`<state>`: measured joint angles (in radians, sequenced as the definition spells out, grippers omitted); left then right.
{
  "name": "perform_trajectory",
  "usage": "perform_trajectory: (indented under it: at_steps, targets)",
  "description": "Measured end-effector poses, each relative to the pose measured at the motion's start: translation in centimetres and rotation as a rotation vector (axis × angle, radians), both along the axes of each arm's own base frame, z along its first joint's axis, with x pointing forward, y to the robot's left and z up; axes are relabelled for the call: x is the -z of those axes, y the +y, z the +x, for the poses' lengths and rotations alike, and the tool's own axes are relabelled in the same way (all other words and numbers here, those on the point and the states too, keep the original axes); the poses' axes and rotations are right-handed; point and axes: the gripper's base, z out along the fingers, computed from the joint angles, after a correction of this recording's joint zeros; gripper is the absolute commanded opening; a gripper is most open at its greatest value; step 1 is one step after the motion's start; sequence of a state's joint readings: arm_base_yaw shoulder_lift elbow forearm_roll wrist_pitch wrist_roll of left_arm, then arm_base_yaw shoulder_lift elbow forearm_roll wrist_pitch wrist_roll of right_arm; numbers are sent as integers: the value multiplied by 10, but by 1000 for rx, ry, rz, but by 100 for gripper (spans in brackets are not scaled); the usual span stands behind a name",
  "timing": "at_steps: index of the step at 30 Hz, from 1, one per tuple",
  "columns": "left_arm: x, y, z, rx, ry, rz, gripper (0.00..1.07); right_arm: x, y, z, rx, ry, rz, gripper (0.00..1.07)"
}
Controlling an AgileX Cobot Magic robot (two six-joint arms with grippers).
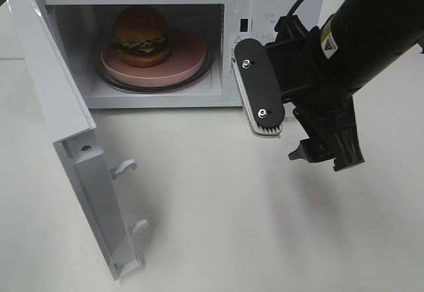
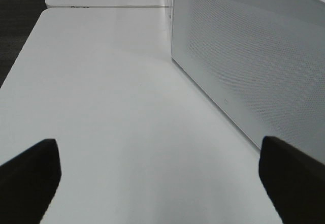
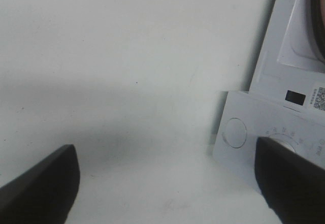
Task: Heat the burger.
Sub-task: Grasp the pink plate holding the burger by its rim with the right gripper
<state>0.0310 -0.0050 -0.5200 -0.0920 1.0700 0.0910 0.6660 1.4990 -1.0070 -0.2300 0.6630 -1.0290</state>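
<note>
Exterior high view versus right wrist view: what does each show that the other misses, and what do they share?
Exterior high only: the burger on the pink plate inside the microwave, with the door swung open. Right wrist only: the control panel's round button and a QR label up close. Both: the microwave, the white table and the open right gripper.

No word can be read. On the microwave panel (image 3: 244,127), just beyond the right gripper (image 3: 165,158), a QR code (image 3: 318,98) and dial numerals (image 3: 284,131) are seen, too small to read. A yellow label (image 1: 326,40), illegible, is borne on the arm (image 1: 377,27) behind that gripper.
</note>
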Motion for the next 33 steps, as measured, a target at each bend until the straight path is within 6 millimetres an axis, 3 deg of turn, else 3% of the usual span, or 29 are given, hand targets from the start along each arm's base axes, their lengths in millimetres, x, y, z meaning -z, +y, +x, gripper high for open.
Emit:
perform_trajectory:
  at_steps: [17, 22, 33]
  targets:
    - [0, 0, 0, 0, 0, 0, 98, 7, 25, 30, 10, -51, 58, 91]
    - [0, 0, 0, 0, 0, 0, 98, 13, 46, 47, 3, -66, 70, 90]
    - [0, 0, 0, 0, 0, 0, 98, 26, 71, 75, -11, -92, 93, 87]
